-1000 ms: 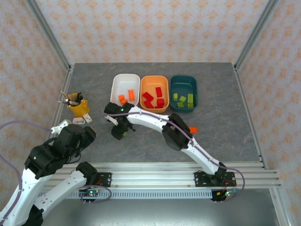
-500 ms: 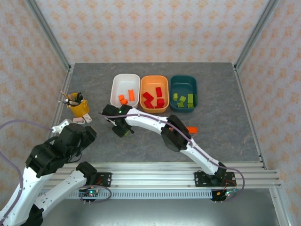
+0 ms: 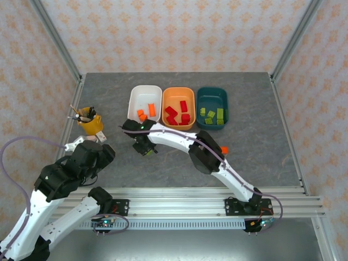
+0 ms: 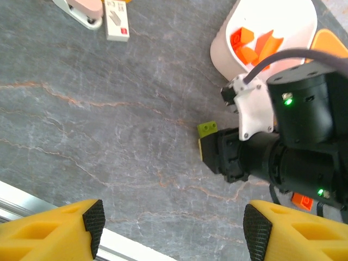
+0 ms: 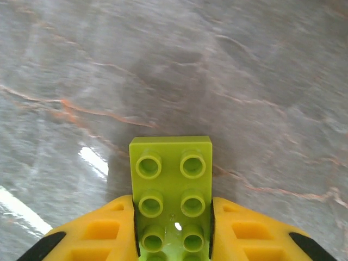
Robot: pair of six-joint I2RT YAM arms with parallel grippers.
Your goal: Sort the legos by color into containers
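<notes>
My right gripper (image 5: 171, 217) is shut on a lime green lego (image 5: 170, 179), studs facing the camera, just above the grey table. From above, that gripper (image 3: 145, 149) hangs in front of the white tub (image 3: 145, 95). The white tub holds orange legos (image 3: 142, 115), the orange tub (image 3: 175, 97) red ones, and the teal tub (image 3: 212, 96) green ones. One orange lego (image 3: 223, 149) lies loose on the table at the right. My left gripper (image 4: 174, 220) is open over bare table, with the held green lego (image 4: 207, 129) ahead of it.
A yellow cup of pens (image 3: 89, 124) stands at the left edge, with small white items (image 4: 117, 27) on the table beside it. Metal frame posts rise at the table's far corners. An aluminium rail runs along the near edge.
My right gripper has shifted slightly right with the green lego in it. The left arm has edged forward and right.
</notes>
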